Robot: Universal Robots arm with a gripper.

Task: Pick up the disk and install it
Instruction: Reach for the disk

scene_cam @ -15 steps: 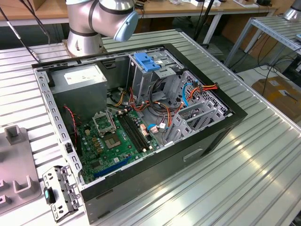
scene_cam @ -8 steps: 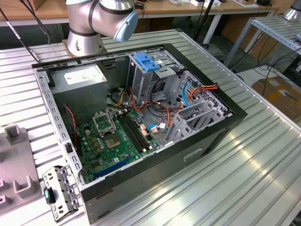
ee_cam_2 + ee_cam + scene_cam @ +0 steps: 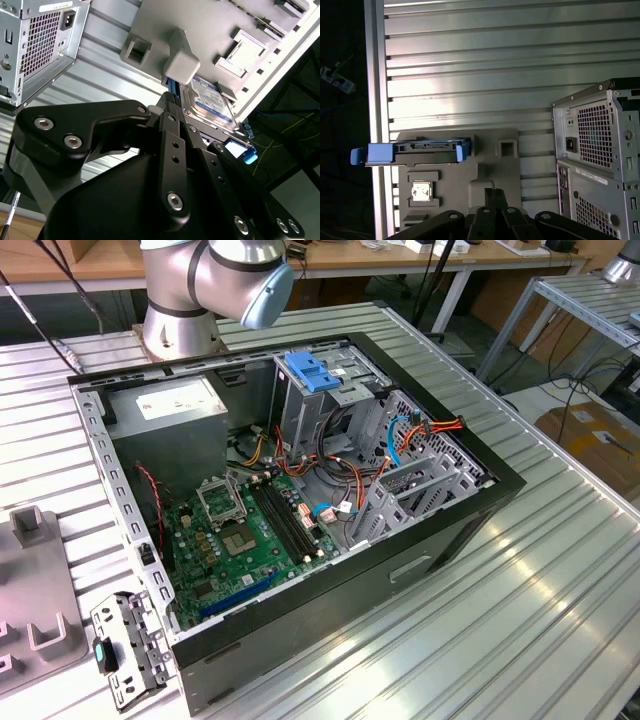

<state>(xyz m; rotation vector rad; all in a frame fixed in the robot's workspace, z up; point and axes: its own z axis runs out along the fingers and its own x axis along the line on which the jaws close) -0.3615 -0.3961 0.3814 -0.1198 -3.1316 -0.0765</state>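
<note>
Ribbed aluminium counter (image 3: pixel 480 610) carrying an open computer case (image 3: pixel 300 490) laid on its side, with a grey fixture plate (image 3: pixel 490 160) near its rear panel.

Task stage, as judged: early. The disk (image 3: pixel 427 147) stands on edge in a slot of the plate, fitted in a blue carrier (image 3: pixel 379 153). In the second wrist view its white label (image 3: pixel 210 97) with a blue band is visible. The disk is not yet lifted, and nothing of the install is done. The arm (image 3: pixel 215 275) reaches out past the case. The jaws point down at the plate, pressed together and empty. They are near the disk but apart from it. Whether they touch the plate cannot be told.

Edges and room. The plate sits at the counter's edge, and one blue end of the carrier overhangs that edge, with dark floor beyond. A raised grey block (image 3: pixel 181 65) stands just beside the disk, so the room on that face is tight. A processor chip (image 3: pixel 421 191) lies in a pocket of the plate, near the disk. A strip of bare counter separates the plate from the case. Inside the case, the drive cage (image 3: pixel 335 405) carries a blue latch (image 3: pixel 312 370). Orange and black cables (image 3: pixel 330 465) crowd the space between cage and motherboard (image 3: pixel 250 530). The case walls rim the opening on all sides.
</note>
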